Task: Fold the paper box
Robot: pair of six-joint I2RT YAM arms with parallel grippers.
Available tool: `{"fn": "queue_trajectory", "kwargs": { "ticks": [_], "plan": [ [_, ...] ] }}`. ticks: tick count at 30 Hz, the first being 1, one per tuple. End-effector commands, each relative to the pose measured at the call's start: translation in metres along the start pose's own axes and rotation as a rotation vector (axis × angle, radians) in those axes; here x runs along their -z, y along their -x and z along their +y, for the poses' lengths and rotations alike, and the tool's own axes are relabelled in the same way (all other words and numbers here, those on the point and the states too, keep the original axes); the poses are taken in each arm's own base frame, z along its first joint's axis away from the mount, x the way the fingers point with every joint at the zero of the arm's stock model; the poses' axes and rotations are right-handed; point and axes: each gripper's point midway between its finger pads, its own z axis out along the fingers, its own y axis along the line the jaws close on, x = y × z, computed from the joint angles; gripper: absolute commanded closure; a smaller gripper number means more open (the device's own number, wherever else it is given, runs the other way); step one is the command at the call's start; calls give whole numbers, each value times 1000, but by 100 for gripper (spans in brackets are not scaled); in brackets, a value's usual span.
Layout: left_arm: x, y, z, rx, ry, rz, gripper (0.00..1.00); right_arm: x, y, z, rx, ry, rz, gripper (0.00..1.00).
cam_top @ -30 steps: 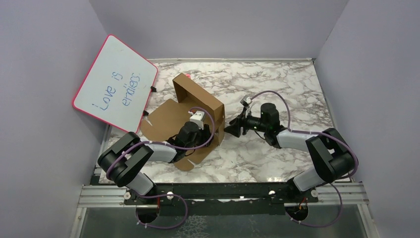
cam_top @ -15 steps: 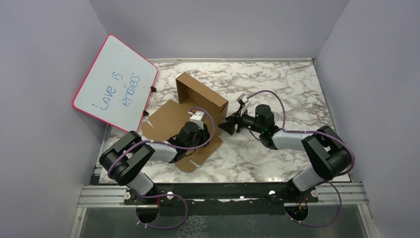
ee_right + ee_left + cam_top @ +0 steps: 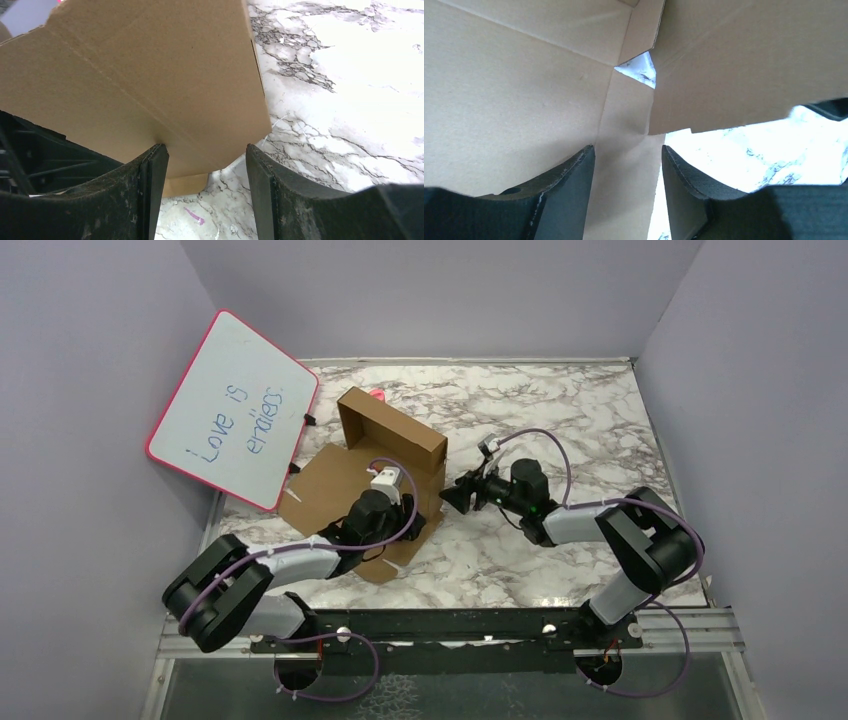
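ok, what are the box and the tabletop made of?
Paper box: plain brown cardboard, matte, likely corrugated; creased fold lines and raw cut edges show. Table: white-and-grey marble veining, smooth with some glare; stone or printed laminate, cannot tell.

The worktop (image 3: 560, 410) is surveyed from high above its near edge, looking down and forward. The paper box (image 3: 390, 430) is viewed at close range by both wrist cameras: inner panels by the left, outer wall by the right. It is shared by all three views.
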Motion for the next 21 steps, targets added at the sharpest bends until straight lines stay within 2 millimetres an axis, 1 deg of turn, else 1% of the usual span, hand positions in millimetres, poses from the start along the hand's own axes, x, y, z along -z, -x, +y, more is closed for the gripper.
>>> {"fn": "queue_trajectory", "kwargs": {
  "ticks": [1,3,8,11,13,16,21],
  "plan": [
    [16,9,8,1,61,-18,46,-4,11,1,28,-5,-50,36],
    [22,14,15,2,105,-32,47,-5,11,2,36,5,-47,36],
    [33,23,50,23,277,-64,50,-11,13,4,49,25,-47,36],
    [30,14,65,60,321,-31,51,-15,16,5,58,21,-56,34],
    [26,4,68,76,318,2,51,-18,19,5,68,19,-64,33],
    [20,-9,66,75,289,60,51,-24,24,3,86,-4,-81,30],
    [19,-21,59,72,244,113,53,-34,31,-7,97,-87,-106,27]
  ]
}}
